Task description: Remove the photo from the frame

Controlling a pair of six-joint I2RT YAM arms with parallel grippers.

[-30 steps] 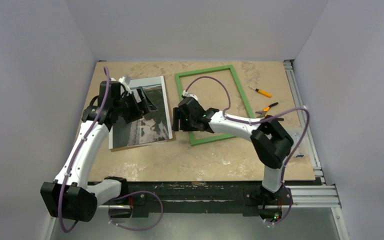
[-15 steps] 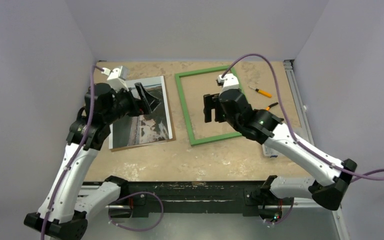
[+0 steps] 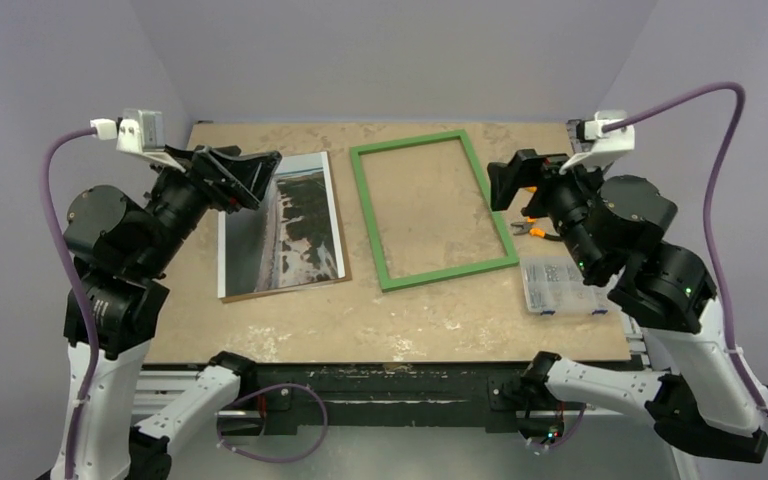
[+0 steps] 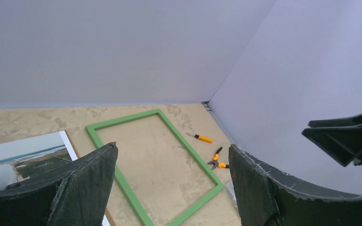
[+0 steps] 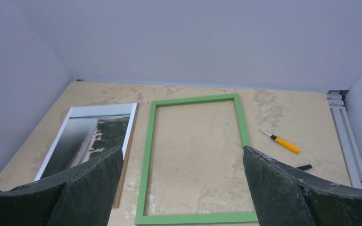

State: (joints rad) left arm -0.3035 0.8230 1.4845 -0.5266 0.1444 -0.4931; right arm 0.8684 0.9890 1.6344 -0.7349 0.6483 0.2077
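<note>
The left gripper (image 3: 247,176) is spread wide and holds nothing. In its wrist view the two dark fingers (image 4: 82,186) stand far apart with the frame and tools on the table showing between them. It hangs in the air and touches nothing; from above it sits over the far left corner of the photo (image 3: 285,225).

The right gripper (image 3: 509,181) is also spread wide and empty, its fingers (image 5: 285,188) well apart at the bottom of its own view. It is raised off the table, just right of the frame's far right side.

The photo lies flat on the table (image 3: 410,320), picture side up, outside the frame (image 3: 450,268) and just to its left. Their long sides run almost parallel, with a narrow strip of bare table between them. The frame lies flat too, and only the table surface shows inside it.

Right of the frame lie a yellow-handled screwdriver (image 5: 283,141) and orange-handled pliers (image 3: 530,228). A small clear box (image 3: 560,287) sits nearer the arms.
</note>
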